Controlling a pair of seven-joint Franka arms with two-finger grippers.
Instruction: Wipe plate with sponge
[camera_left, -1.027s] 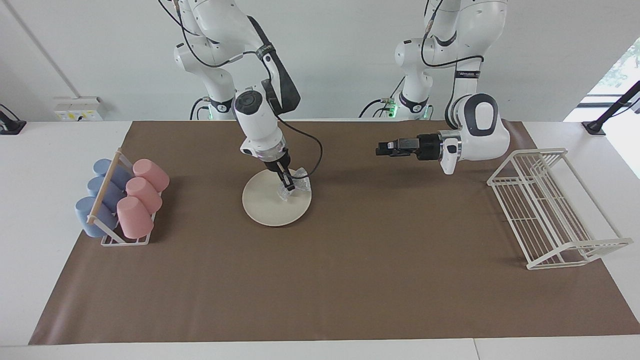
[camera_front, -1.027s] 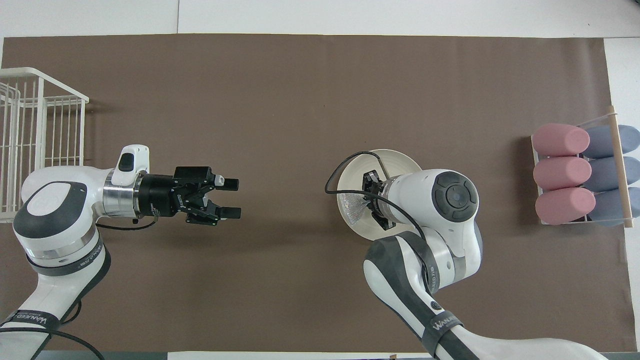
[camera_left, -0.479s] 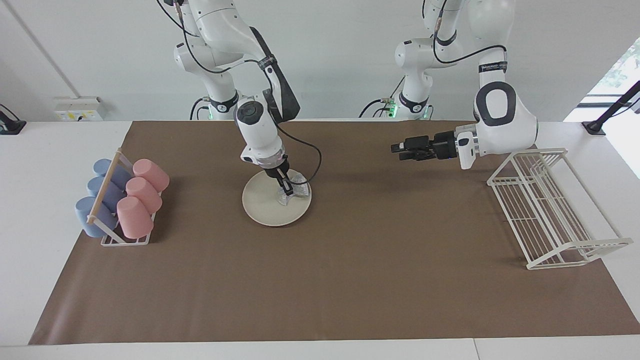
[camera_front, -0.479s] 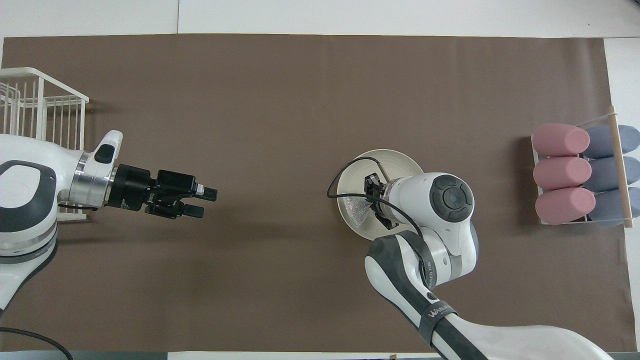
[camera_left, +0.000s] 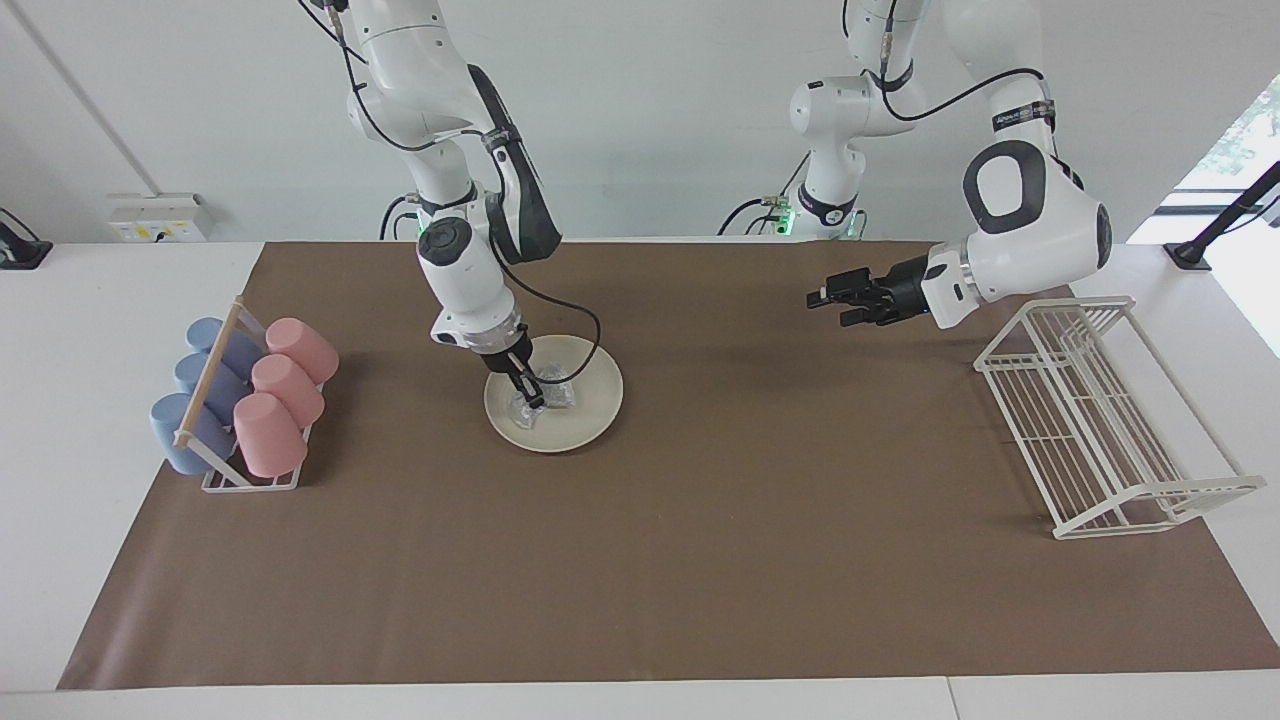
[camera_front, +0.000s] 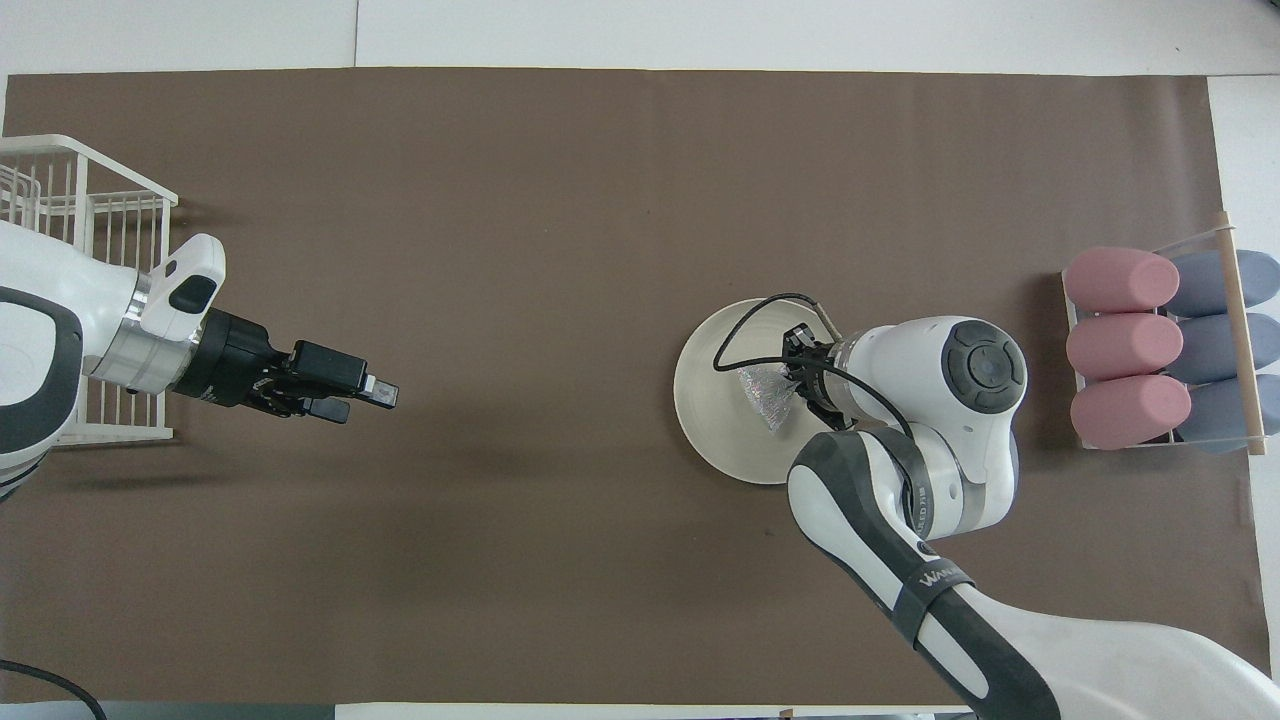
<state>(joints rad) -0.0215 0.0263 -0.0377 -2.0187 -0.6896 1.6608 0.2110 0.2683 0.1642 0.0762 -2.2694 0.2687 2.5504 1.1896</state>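
A: On the brown mat (camera_left: 700, 560), where's the plate (camera_left: 590, 400)?
B: Between the cup rack (camera_left: 240, 400) and the table's middle, toward the right arm's end.
A: And the sponge (camera_left: 548, 393)?
B: Lying on the plate, pinched in the right gripper (camera_left: 528, 394), whose fingertips are clamped on it and press it down.
A: The left gripper (camera_left: 828, 299)?
B: Up in the air over bare mat, beside the white wire rack (camera_left: 1100, 420), pointing toward the table's middle. Its fingers stand apart, holding nothing. That arm is drawing back.
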